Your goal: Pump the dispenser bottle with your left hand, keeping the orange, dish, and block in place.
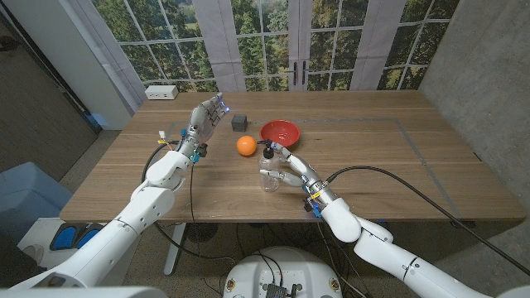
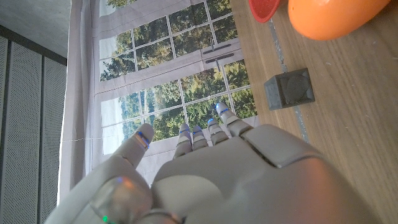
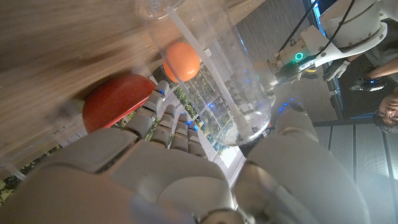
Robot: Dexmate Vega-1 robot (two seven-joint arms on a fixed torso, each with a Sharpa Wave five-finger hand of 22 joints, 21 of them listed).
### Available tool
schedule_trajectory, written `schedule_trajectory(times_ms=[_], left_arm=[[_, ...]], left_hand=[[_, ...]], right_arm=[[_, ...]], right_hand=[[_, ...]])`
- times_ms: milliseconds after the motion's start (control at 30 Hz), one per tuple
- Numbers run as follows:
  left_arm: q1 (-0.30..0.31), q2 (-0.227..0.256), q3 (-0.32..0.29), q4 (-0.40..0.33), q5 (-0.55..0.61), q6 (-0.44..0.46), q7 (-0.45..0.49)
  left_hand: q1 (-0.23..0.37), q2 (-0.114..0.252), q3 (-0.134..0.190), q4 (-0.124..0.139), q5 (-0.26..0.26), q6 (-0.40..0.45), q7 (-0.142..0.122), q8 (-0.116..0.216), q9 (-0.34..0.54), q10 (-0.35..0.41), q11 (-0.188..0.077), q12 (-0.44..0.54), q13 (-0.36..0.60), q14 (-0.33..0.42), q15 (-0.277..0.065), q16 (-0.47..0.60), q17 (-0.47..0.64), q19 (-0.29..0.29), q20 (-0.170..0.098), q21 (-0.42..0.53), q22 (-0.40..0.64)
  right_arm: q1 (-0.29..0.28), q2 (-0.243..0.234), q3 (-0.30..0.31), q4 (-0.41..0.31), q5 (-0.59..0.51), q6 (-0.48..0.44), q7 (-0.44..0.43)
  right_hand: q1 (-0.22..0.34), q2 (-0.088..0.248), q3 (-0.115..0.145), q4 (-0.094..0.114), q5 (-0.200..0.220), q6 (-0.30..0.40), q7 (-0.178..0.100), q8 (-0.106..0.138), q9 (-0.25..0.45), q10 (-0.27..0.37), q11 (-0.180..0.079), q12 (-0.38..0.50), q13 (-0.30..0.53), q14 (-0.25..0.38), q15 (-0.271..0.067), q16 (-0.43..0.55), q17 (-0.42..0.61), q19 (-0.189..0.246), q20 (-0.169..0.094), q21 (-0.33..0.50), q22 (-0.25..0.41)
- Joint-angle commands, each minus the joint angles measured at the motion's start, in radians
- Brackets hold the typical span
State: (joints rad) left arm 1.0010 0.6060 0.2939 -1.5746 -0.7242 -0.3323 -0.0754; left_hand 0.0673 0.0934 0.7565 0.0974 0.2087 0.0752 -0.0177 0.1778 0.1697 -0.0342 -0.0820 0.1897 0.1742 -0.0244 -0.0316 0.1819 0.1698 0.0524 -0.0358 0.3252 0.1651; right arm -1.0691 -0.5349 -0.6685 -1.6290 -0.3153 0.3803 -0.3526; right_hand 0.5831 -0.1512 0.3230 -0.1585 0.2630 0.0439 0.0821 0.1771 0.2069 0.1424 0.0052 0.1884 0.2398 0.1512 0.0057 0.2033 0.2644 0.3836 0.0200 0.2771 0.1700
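In the head view we see the dispenser bottle (image 1: 269,175), clear with a dark pump top, standing on the wooden surface (image 1: 397,157) just left of the frame's centre. The right robot hand (image 1: 291,171) comes in from the lower right and wraps its fingers around the bottle, holding it upright. In the right wrist view we see the same bottle (image 3: 217,68) as a transparent cylinder with a thin tube inside, the right robot hand (image 3: 186,174) closed around it with fingers on one side and the thumb on the other.

The left robot hand (image 1: 207,116) is raised in the upper left part of the head view, fingers spread and extended, holding nothing; it stands well apart from the bottle. In the left wrist view we see the back of that left robot hand (image 2: 211,180) with its fingertips (image 2: 186,132) apart against the window.

The orange (image 1: 246,145) lies just above and left of the bottle, near it but not touching. The red dish (image 1: 280,132) sits just right of the orange, behind the bottle. The dark block (image 1: 239,122) rests above the orange, near the left robot hand's fingertips. A white box (image 1: 161,93) lies at the surface's upper left corner.

In the left wrist view we find the block (image 2: 289,89), the orange (image 2: 333,17) and an edge of the dish (image 2: 267,9) in the upper right of the frame.
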Motion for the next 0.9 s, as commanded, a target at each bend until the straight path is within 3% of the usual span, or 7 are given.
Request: schedule_trajectory(times_ms=[33, 133, 233, 267, 400, 700, 900], left_arm=[[0.024, 0.004, -0.009, -0.02, -0.004, -0.009, 0.011], [0.032, 0.006, -0.013, -0.027, -0.003, -0.012, 0.015], [0.039, 0.012, -0.016, -0.035, 0.003, -0.012, 0.021], [0.042, 0.011, -0.017, -0.039, 0.003, -0.012, 0.026], [0.05, 0.015, -0.02, -0.048, 0.001, -0.012, 0.026], [0.066, 0.025, -0.029, -0.07, 0.009, -0.015, 0.037], [0.072, 0.023, -0.033, -0.074, 0.006, -0.021, 0.039]], left_hand=[[-0.008, 0.074, 0.004, 0.007, 0.004, 0.012, -0.002, 0.005, 0.003, 0.006, -0.002, 0.004, 0.003, 0.009, -0.042, -0.001, 0.002, 0.006, -0.043, -0.005, 0.003], [-0.008, 0.074, 0.004, 0.007, 0.004, 0.012, -0.001, 0.005, 0.003, 0.006, -0.003, 0.004, 0.003, 0.009, -0.042, -0.001, 0.002, 0.006, -0.043, -0.006, 0.003], [-0.008, 0.074, 0.004, 0.007, 0.004, 0.012, -0.001, 0.005, 0.003, 0.006, -0.002, 0.004, 0.003, 0.01, -0.043, -0.001, 0.002, 0.007, -0.043, -0.008, 0.003], [-0.008, 0.074, 0.004, 0.007, 0.004, 0.012, -0.001, 0.005, 0.003, 0.006, -0.002, 0.004, 0.003, 0.01, -0.042, -0.001, 0.002, 0.007, -0.043, -0.008, 0.003], [-0.009, 0.073, 0.005, 0.007, 0.005, 0.012, -0.001, 0.005, 0.003, 0.007, -0.003, 0.004, 0.003, 0.011, -0.042, -0.001, 0.002, 0.008, -0.043, -0.01, 0.003], [-0.009, 0.073, 0.005, 0.008, 0.005, 0.012, -0.002, 0.004, 0.003, 0.007, -0.002, 0.004, 0.003, 0.011, -0.043, -0.001, 0.002, 0.01, -0.043, -0.013, 0.003], [-0.01, 0.073, 0.006, 0.008, 0.005, 0.012, -0.001, 0.004, 0.003, 0.008, -0.003, 0.004, 0.003, 0.012, -0.043, -0.002, 0.002, 0.011, -0.042, -0.016, 0.003]], right_arm=[[0.025, 0.006, -0.018, 0.007, -0.004, 0.001, -0.009], [0.028, 0.003, -0.026, 0.0, -0.02, -0.008, -0.005], [0.03, -0.004, -0.031, -0.012, -0.027, -0.021, 0.004], [0.03, -0.004, -0.03, -0.016, -0.018, -0.029, 0.014], [0.04, 0.008, -0.036, 0.005, -0.016, -0.017, 0.003], [0.039, 0.027, -0.041, 0.02, -0.083, -0.026, -0.084], [0.034, 0.031, -0.048, 0.027, -0.139, -0.031, -0.152]], right_hand=[[0.005, -0.002, -0.004, 0.0, 0.007, 0.001, 0.003, 0.011, 0.002, -0.006, 0.002, 0.006, 0.006, -0.005, -0.002, 0.003, 0.003, 0.0, -0.005, -0.001, 0.004], [0.01, 0.0, -0.004, -0.001, 0.01, 0.007, 0.0, 0.016, 0.003, -0.003, 0.0, 0.009, 0.007, -0.005, 0.0, 0.005, 0.002, -0.003, 0.007, -0.005, 0.004], [0.01, 0.002, -0.015, 0.005, 0.019, 0.024, -0.021, 0.03, 0.006, -0.003, -0.015, 0.018, 0.013, -0.005, -0.003, 0.012, 0.003, -0.004, 0.097, -0.019, 0.005], [0.01, 0.002, -0.017, 0.006, 0.02, 0.025, -0.024, 0.031, 0.006, -0.003, -0.016, 0.018, 0.013, -0.004, -0.007, 0.014, 0.004, -0.001, 0.108, -0.02, 0.005], [0.009, 0.003, -0.018, 0.008, 0.021, 0.028, -0.025, 0.033, 0.006, -0.002, -0.02, 0.02, 0.014, -0.004, -0.01, 0.015, 0.005, 0.0, 0.116, -0.021, 0.006], [0.051, 0.029, -0.007, -0.001, 0.029, 0.052, -0.02, 0.046, 0.008, 0.023, -0.02, 0.033, 0.019, 0.034, -0.028, 0.037, 0.007, 0.037, 0.05, -0.021, 0.007], [0.097, 0.058, -0.007, 0.004, 0.018, 0.16, -0.04, 0.088, 0.015, 0.144, -0.048, 0.079, 0.035, 0.185, -0.108, 0.114, 0.027, 0.135, -0.028, -0.001, 0.017]])
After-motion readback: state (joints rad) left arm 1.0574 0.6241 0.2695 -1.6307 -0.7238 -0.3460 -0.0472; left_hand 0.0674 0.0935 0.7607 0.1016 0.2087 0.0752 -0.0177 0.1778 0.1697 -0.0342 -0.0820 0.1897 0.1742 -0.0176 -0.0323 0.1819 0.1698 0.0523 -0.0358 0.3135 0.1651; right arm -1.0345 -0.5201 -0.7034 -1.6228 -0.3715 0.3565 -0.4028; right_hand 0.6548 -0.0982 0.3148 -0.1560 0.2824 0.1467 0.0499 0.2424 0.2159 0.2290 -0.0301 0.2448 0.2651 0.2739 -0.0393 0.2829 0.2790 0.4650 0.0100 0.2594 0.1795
